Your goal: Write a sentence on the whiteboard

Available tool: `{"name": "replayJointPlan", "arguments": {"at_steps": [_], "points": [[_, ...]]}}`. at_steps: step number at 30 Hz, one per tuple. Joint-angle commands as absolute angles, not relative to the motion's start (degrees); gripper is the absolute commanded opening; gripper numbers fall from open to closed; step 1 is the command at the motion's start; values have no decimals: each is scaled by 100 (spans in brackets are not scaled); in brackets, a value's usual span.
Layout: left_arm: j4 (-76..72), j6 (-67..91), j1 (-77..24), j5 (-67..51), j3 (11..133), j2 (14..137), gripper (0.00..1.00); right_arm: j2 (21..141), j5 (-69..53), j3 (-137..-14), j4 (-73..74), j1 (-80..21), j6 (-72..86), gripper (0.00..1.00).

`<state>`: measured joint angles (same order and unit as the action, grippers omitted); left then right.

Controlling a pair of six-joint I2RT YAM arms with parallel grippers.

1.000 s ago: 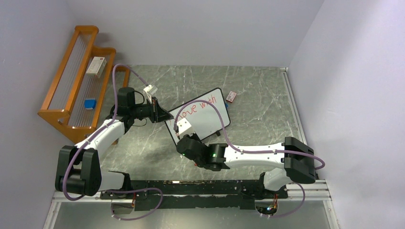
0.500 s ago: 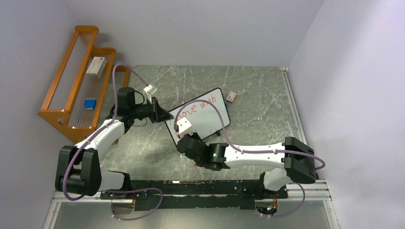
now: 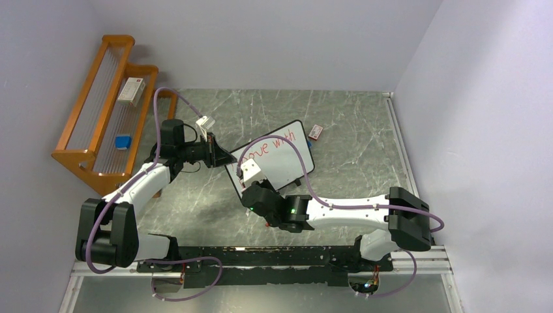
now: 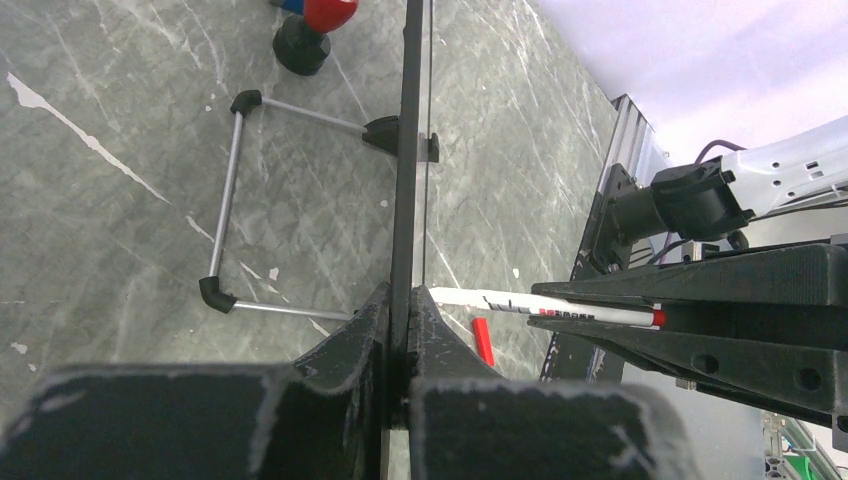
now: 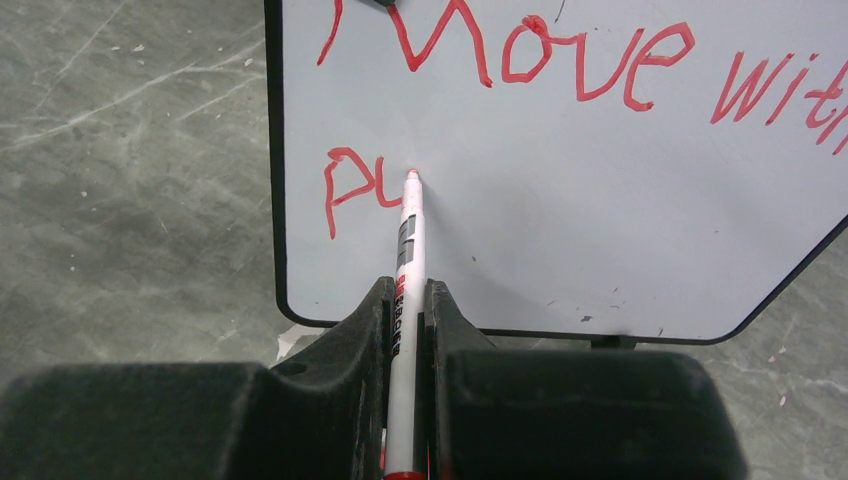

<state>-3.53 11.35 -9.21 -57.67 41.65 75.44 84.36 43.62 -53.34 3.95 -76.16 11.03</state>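
The whiteboard [image 3: 282,153] stands tilted on its wire stand in the middle of the table, with "Move with" on it in red. My left gripper [image 3: 224,158] is shut on its top edge, near the left corner; in the left wrist view the jaws [image 4: 402,300] pinch the black frame [image 4: 410,150]. My right gripper [image 3: 248,180] is shut on a white marker [image 5: 408,260] whose red tip touches the whiteboard [image 5: 600,200] on a second line, right after the red letters "Pu". The marker also shows in the left wrist view [image 4: 540,306].
An orange wooden rack [image 3: 78,134] at the far left holds a white box [image 3: 132,91] and a blue item [image 3: 122,141]. A small red-and-white item [image 3: 315,132] lies right of the board. A red cap [image 4: 483,342] lies on the table.
My right wrist has shifted slightly up and left along the board with the marker. The left arm and the whiteboard have not moved.
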Motion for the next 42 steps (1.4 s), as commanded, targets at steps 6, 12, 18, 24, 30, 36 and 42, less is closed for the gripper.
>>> {"name": "replayJointPlan", "arguments": {"at_steps": [6,12,18,24,30,36,42], "points": [[139,1017,-920,-5558,4139,7699,5,8372,4548,-5458,83,-7510,1076,0],[149,1005,-923,-5546,4140,7698,5,8395,4529,-5493,80,-7505,1056,0],[166,998,-922,-5529,4148,7690,5,8454,4465,-5485,260,-7506,1172,0],[175,989,-918,-5520,4148,7679,5,8415,4384,-5352,436,-7513,1340,0],[183,981,-918,-5503,4157,7697,5,8385,4281,-5259,516,-7523,1450,0],[202,970,-923,-5498,4166,7707,5,8367,4228,-5191,549,-7529,1517,0],[194,967,-915,-5504,4166,7716,5,8327,4254,-5118,614,-7528,1582,0]]}}
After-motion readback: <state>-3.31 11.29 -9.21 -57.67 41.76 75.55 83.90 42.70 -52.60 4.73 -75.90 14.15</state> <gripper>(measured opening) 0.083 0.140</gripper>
